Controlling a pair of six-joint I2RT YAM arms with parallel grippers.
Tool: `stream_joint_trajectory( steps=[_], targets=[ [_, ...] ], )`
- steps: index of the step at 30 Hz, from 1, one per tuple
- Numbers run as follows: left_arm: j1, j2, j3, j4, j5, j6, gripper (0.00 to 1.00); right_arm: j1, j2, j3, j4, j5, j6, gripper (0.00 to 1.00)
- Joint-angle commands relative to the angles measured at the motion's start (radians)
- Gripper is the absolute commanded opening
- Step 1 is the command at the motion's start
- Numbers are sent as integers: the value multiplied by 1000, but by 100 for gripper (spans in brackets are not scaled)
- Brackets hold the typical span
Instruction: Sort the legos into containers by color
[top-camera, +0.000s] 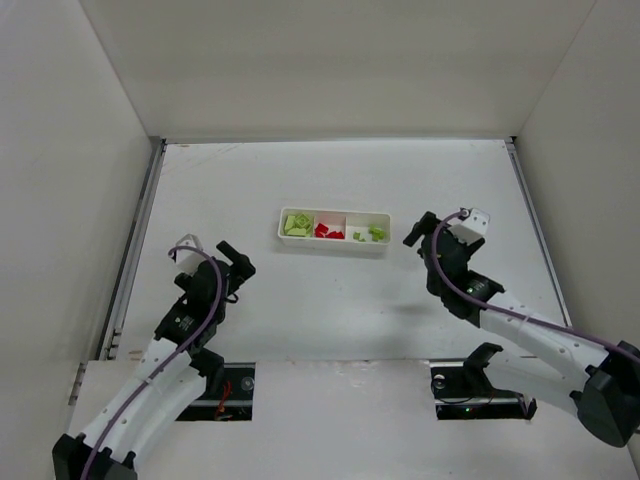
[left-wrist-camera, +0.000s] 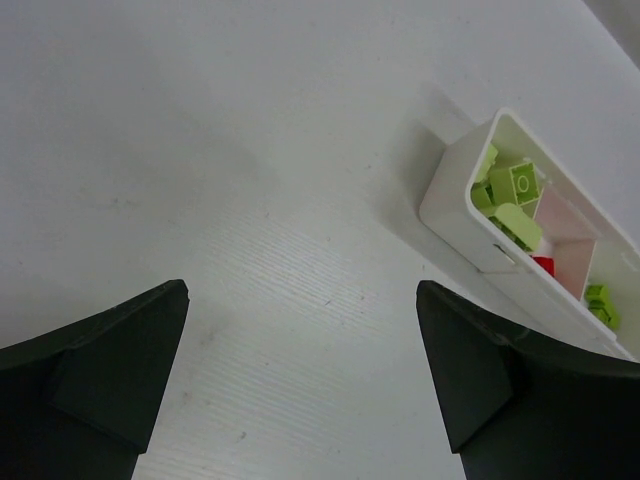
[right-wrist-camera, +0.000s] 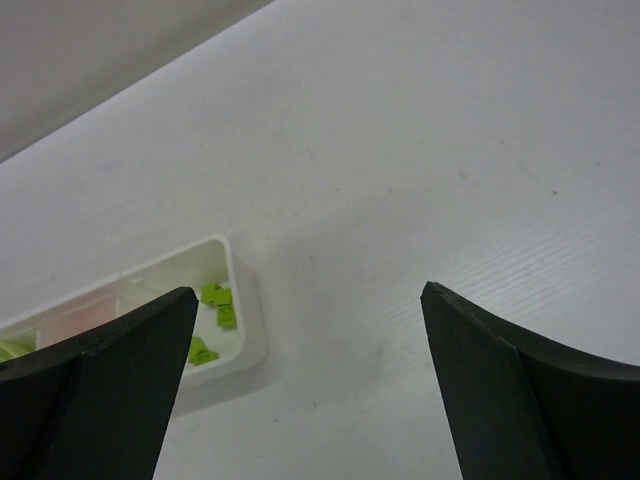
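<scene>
The white tray (top-camera: 283, 229) lies mid-table with three compartments. Lime green legos (top-camera: 296, 225) fill the left one, red legos (top-camera: 328, 231) the middle one, a few lime green legos (top-camera: 371, 234) the right one. My left gripper (top-camera: 236, 262) is open and empty, left of and nearer than the tray. My right gripper (top-camera: 418, 232) is open and empty just right of the tray. The left wrist view shows the tray's left end (left-wrist-camera: 450, 200) with green legos (left-wrist-camera: 510, 195) and a red one (left-wrist-camera: 543, 265). The right wrist view shows the tray's right end (right-wrist-camera: 250, 300) with green legos (right-wrist-camera: 218, 305).
White walls enclose the table on the left, back and right. A metal rail (top-camera: 135, 240) runs along the left edge. Two cutouts at the near edge hold the arm bases (top-camera: 470, 385).
</scene>
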Motion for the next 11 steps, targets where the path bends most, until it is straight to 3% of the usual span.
stream_joint_trajectory(
  steps=[1, 11],
  targets=[
    [19, 10, -28, 3, 36, -31, 100, -5, -28, -18, -97, 47, 53, 100],
    [14, 224, -4, 81, 78, -10, 100, 1, 4, -9, -24, -46, 20, 100]
  ],
)
